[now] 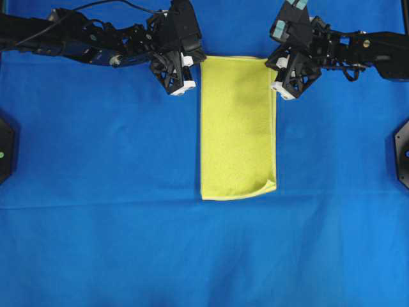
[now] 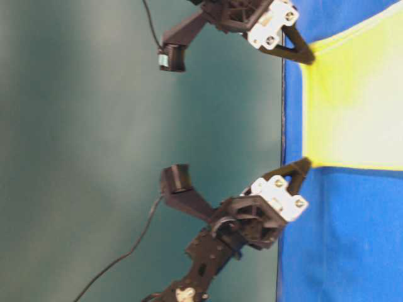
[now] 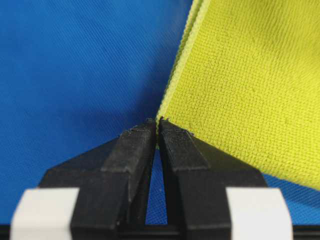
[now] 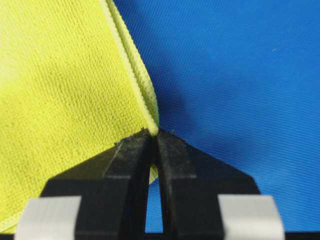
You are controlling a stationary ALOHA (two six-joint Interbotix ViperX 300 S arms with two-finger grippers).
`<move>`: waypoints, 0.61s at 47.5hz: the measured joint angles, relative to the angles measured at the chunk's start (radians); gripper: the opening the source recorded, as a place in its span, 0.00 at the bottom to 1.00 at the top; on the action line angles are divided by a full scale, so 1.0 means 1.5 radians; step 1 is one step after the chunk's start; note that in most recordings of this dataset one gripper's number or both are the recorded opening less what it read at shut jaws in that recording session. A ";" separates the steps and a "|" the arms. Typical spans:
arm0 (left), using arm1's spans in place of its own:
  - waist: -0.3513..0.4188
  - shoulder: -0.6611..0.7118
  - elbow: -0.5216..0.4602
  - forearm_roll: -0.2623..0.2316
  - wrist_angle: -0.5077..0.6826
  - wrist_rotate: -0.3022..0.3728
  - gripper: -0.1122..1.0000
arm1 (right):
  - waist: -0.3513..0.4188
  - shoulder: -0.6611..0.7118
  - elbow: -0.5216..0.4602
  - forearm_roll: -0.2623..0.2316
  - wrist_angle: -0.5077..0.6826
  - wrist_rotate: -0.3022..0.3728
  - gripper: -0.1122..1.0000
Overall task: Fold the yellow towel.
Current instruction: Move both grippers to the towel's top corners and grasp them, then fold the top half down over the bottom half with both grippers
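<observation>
Big blue cloth (image 1: 96,243) spread flat over the whole table, with a dark green wall (image 2: 75,126) behind it.

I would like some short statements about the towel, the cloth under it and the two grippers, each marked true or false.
1. The left gripper is shut on a corner of the yellow towel. True.
2. The right gripper hangs open above the towel. False: it is shut on the other top corner.
3. The towel lies on a blue cloth. True.
4. The towel is crumpled into a ball. False: it lies flat as a long folded rectangle.
</observation>
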 measured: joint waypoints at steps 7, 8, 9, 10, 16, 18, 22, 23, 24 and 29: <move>0.002 -0.006 0.000 0.000 0.004 0.004 0.14 | 0.001 -0.014 0.000 -0.002 0.002 0.000 0.14; 0.002 -0.006 0.000 0.001 0.006 0.004 0.14 | 0.000 -0.014 0.001 -0.001 0.001 0.000 0.14; 0.002 -0.006 0.000 0.000 0.006 0.004 0.14 | 0.000 -0.014 0.000 -0.001 0.001 0.001 0.14; 0.002 -0.007 0.000 0.000 0.007 0.004 0.14 | 0.001 -0.014 0.001 -0.001 0.001 0.001 0.14; -0.001 -0.015 0.000 0.000 0.025 0.000 0.14 | 0.003 -0.020 0.004 -0.001 0.002 0.011 0.14; -0.005 -0.024 0.000 0.000 0.032 0.000 0.14 | 0.007 -0.028 0.006 -0.001 0.002 0.011 0.14; -0.020 -0.042 0.004 0.000 0.055 -0.002 0.14 | 0.025 -0.045 0.014 0.000 0.007 0.013 0.14; -0.027 -0.047 0.005 0.000 0.059 -0.002 0.14 | 0.030 -0.049 0.016 0.001 0.009 0.012 0.14; -0.032 -0.052 0.006 0.000 0.065 -0.002 0.14 | 0.036 -0.055 0.018 0.002 0.012 0.015 0.14; -0.072 -0.082 0.019 0.000 0.096 -0.007 0.14 | 0.083 -0.092 0.038 0.014 0.037 0.035 0.14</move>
